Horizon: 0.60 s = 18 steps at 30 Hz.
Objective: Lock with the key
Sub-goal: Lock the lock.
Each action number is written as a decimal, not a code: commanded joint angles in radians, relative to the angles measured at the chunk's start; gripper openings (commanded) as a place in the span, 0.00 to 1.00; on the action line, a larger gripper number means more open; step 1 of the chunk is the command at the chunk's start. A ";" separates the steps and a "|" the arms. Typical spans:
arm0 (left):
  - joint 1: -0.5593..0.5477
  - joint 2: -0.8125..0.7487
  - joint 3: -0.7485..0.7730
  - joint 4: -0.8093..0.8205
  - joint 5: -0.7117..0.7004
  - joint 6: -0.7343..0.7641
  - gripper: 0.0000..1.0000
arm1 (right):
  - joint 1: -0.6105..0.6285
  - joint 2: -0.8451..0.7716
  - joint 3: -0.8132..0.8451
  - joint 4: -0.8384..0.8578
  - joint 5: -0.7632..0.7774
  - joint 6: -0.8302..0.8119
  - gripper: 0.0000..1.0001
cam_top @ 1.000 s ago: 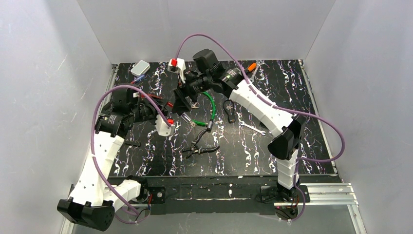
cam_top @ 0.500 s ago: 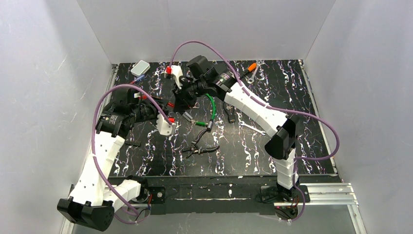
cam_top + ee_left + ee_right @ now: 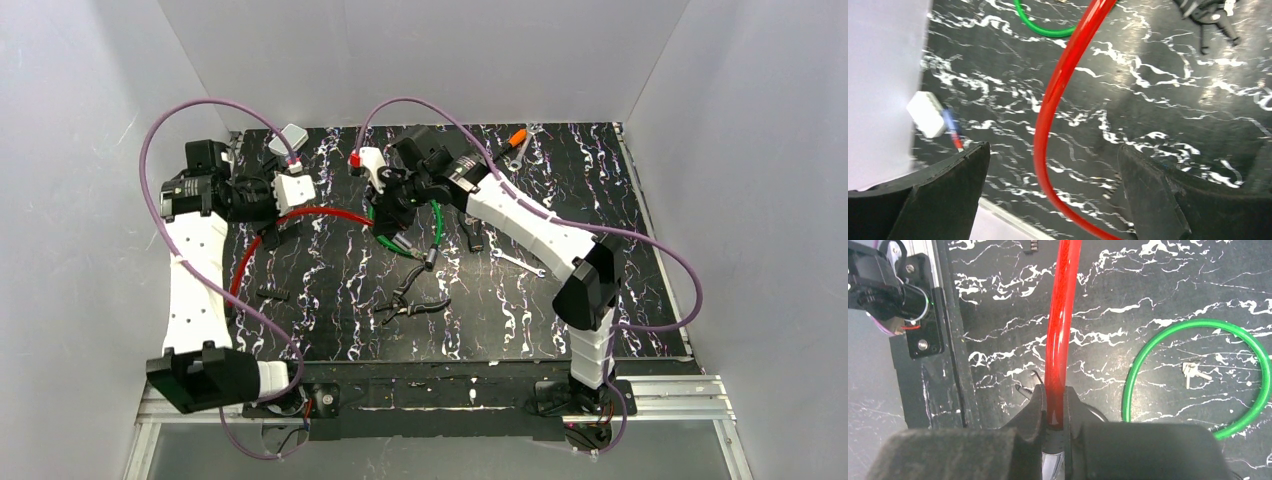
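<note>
Right gripper [image 3: 1055, 405] is clamped tight on the red cable lock [image 3: 1060, 315], fingers pinching one end of it near the middle-far part of the table [image 3: 600, 200]. From that grip the red cable lock [image 3: 300, 212] runs out leftward, then bends down toward the near-left corner, so its long axis lies mostly across the table. The left gripper [image 3: 290, 200] hangs at the far left with jaws spread wide and nothing in them, and its wrist camera shows the cable passing in the air across the gap. And here is the relation that counts: the keys [image 3: 1193, 371] lie flat inside the green cable loop [image 3: 1198, 321], just beside the right gripper and well apart from the left one. The nearer arm looks occupied, while the free arm would have to cross over the red cable to reach them. The lock head itself is partly hidden under the right fingers, so I cannot tell which way its keyhole faces.
</note>
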 commanded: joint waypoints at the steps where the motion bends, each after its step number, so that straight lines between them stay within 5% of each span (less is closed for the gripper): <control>1: 0.069 0.044 -0.009 -0.147 0.150 -0.003 0.98 | -0.001 -0.111 -0.031 0.075 -0.015 -0.066 0.01; 6: 0.119 0.116 -0.044 -0.044 0.203 -0.093 0.97 | -0.001 -0.137 -0.064 0.096 -0.025 -0.094 0.01; 10: 0.156 0.174 -0.044 0.015 0.251 -0.158 0.81 | -0.001 -0.166 -0.100 0.116 -0.053 -0.129 0.01; 12: 0.164 0.185 -0.045 0.015 0.273 -0.177 0.65 | -0.001 -0.193 -0.139 0.156 -0.055 -0.144 0.01; 17: 0.169 0.085 -0.026 0.011 0.347 -0.279 0.05 | -0.022 -0.239 -0.209 0.235 -0.019 -0.122 0.01; 18: 0.168 0.057 -0.011 0.019 0.359 -0.330 0.00 | -0.035 -0.247 -0.224 0.262 -0.018 -0.103 0.01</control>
